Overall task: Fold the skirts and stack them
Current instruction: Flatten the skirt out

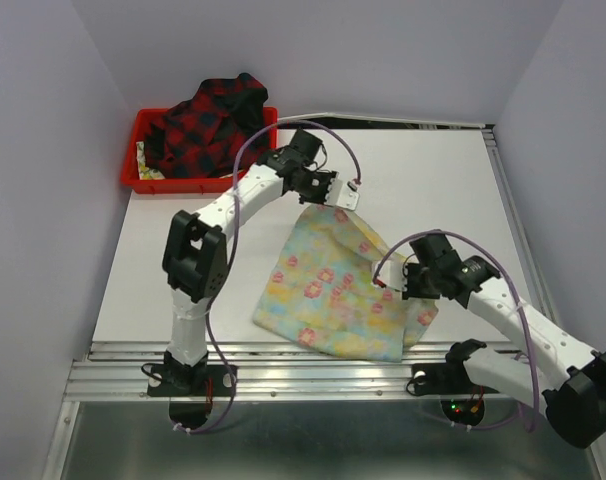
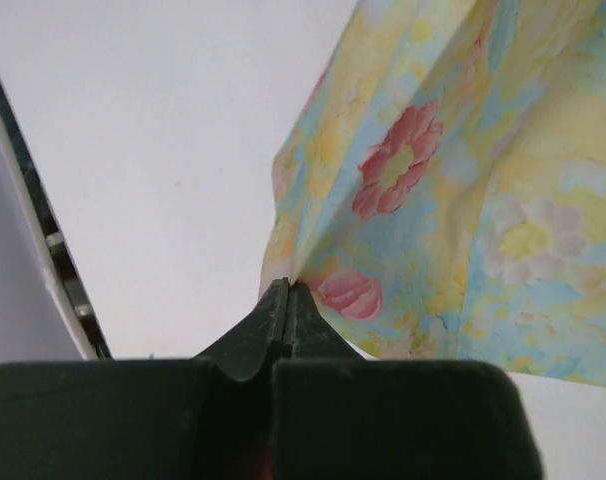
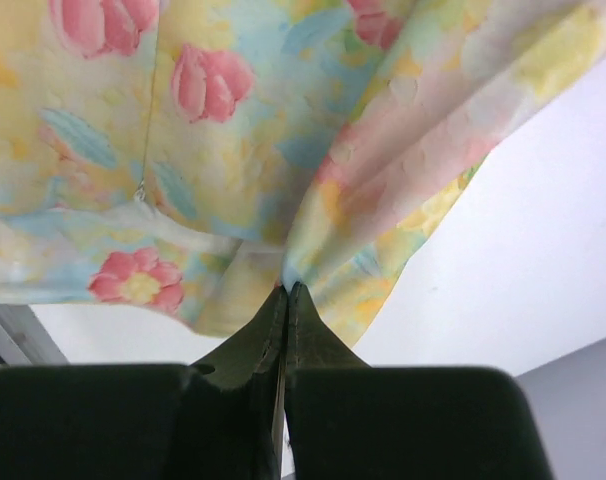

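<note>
The pastel yellow and blue skirt with pink flowers (image 1: pixel 333 290) lies spread on the white table, one corner raised at the far side. My left gripper (image 1: pixel 341 200) is shut on that far corner; in the left wrist view its fingertips (image 2: pixel 286 290) pinch the floral skirt (image 2: pixel 453 200) at its edge. My right gripper (image 1: pixel 395 282) is shut on the skirt's right edge, and in the right wrist view the cloth (image 3: pixel 283 130) bunches at the closed gripper (image 3: pixel 286 290). The red-and-black plaid skirt (image 1: pixel 208 125) sits heaped in the red tray (image 1: pixel 133 178).
The red tray stands at the table's far left corner, with a bit of pale cloth (image 1: pixel 148 170) under the plaid. A metal rail (image 1: pixel 283 370) runs along the near edge by the arm bases. Purple walls close in on both sides.
</note>
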`<state>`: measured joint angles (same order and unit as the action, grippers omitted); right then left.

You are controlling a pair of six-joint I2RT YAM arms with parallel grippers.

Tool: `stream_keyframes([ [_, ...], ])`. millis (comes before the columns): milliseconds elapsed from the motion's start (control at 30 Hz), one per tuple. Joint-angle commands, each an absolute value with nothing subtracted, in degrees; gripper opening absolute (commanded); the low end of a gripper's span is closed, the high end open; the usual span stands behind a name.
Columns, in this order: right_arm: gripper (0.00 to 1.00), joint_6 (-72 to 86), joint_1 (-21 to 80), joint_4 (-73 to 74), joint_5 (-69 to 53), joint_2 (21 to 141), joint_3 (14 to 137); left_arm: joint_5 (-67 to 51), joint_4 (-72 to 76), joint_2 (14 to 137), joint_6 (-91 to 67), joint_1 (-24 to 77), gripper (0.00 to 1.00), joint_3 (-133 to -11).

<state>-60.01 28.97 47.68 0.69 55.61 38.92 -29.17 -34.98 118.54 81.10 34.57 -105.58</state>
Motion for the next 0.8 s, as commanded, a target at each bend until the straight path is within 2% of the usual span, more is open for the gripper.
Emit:
stream_keyframes([
  [0,0.01,-55.3,26.9,44.7,0.7,57.6,47.5,-27.4,-30.9,106.8,70.5,32.3,0.00,-100.7],
  [233,0.01,-58.9,17.3,46.6,-9.7,65.8,62.7,-22.5,-34.2,99.8,59.2,28.7,0.00,-104.1],
  [300,0.01,-60.6,17.3,49.3,-12.6,66.8,64.1,-22.8,-37.9,99.1,58.7,28.6,0.00,-104.0],
  [433,0.02,-62.5,17.3,53.9,-19.1,70.5,64.2,-25.2,-40.3,94.9,56.6,28.7,0.00,-96.4],
  [500,0.06,-63.2,17.3,51.8,-21.5,70.5,62.1,-25.2,-39.6,93.4,54.8,28.7,0.00,-92.3],
  [533,0.09,-63.5,17.3,50.2,-22.0,70.1,60.6,-25.1,-39.6,92.1,54.4,28.7,0.00,-88.3],
  [567,0.18,-62.4,17.3,44.8,-22.1,69.3,56.9,-24.8,-39.4,91.5,54.0,28.7,0.00,-86.2],
  [633,0.27,-60.4,17.3,38.5,-21.3,68.9,53.5,-24.3,-38.4,90.8,52.1,28.7,0.00,-81.3],
  [667,0.41,-59.5,17.3,35.5,-20.7,70.0,52.8,-23.9,-38.1,90.8,51.4,28.7,0.00,-80.1],
  [767,0.66,-55.2,16.0,34.9,-18.7,73.3,56.6,-22.8,-37.3,92.7,49.0,28.6,0.00,-78.0],
])
